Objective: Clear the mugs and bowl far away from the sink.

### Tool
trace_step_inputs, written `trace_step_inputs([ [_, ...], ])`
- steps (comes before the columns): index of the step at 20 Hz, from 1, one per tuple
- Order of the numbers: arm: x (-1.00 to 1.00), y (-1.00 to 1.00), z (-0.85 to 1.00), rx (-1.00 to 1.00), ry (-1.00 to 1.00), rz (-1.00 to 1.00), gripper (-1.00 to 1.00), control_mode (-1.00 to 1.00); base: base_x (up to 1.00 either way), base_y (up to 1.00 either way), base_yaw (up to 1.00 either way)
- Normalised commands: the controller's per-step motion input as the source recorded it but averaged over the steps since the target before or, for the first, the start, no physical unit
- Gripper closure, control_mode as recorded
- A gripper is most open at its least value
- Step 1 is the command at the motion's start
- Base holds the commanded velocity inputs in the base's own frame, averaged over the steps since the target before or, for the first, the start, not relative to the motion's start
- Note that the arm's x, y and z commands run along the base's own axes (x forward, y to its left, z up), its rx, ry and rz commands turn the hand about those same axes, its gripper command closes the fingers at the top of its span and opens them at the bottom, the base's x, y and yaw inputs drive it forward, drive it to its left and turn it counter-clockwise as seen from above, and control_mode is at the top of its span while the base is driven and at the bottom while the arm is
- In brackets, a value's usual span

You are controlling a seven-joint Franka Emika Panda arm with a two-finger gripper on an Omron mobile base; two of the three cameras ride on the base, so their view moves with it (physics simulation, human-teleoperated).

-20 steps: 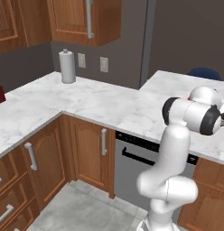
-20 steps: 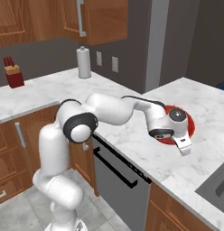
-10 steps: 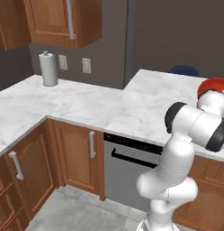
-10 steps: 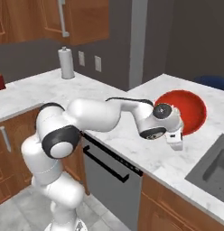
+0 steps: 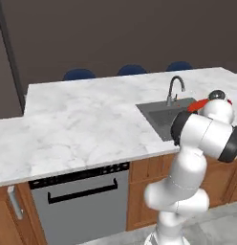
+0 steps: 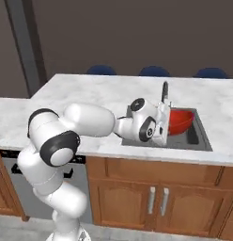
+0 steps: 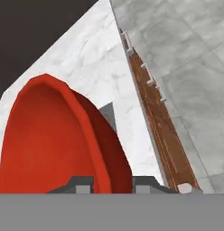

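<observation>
Left base view looks over the white marble surface [image 5: 87, 124] with the sink [image 5: 170, 115] cut into it and the bent metal faucet [image 5: 175, 88] behind the basin. A thin strip of the red bowl [image 5: 200, 103] peeks out past the big white arm, right by the sink. From this side the arm hides most of the bowl.

Right base view is much clearer. The bowl [image 6: 179, 121] sits tipped over the sink [image 6: 196, 137], with its open side turned up and toward the arm. The gripper [image 6: 164, 127] is at the bowl's near edge. The faucet [image 6: 164, 92] stands just behind it.

Hand view is very close. The bowl [image 7: 55, 140] is big and red here, with its thin rim running down between the two dark tips, so the gripper [image 7: 112, 187] is pinching the rim. The surface [image 7: 91, 58] lies behind it, and the wooden cabinet fronts [image 7: 156, 117] and the grey floor [image 7: 195, 67] show to one side.

The bowl looks hard and smooth, so it may slip or swing. It is wide, so the rim is the best place to grab. It looks light enough to lift by one edge
</observation>
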Motion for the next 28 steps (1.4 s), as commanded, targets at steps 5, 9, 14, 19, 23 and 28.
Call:
trace_step_inputs([
  [5, 0.00, 0.00, 0.00, 0.00, 0.00, 0.00, 1.00, 1.00, -0.19, 0.03, -1.00],
  [9, 0.00, 0.00, 0.00, 0.00, 0.00, 0.00, 1.00, 1.00, -0.19, 0.04, -1.00],
  [14, 0.00, 0.00, 0.00, 0.00, 0.00, 0.00, 1.00, 1.00, -0.16, 0.05, -1.00],
  [19, 0.00, 0.00, 0.00, 0.00, 0.00, 0.00, 1.00, 1.00, -0.03, 0.03, -1.00],
  [23, 0.00, 0.00, 0.00, 0.00, 0.00, 0.00, 1.00, 1.00, 0.00, 0.01, -1.00],
  [28, 0.00, 0.00, 0.00, 0.00, 0.00, 0.00, 1.00, 1.00, 0.08, 0.23, -1.00],
])
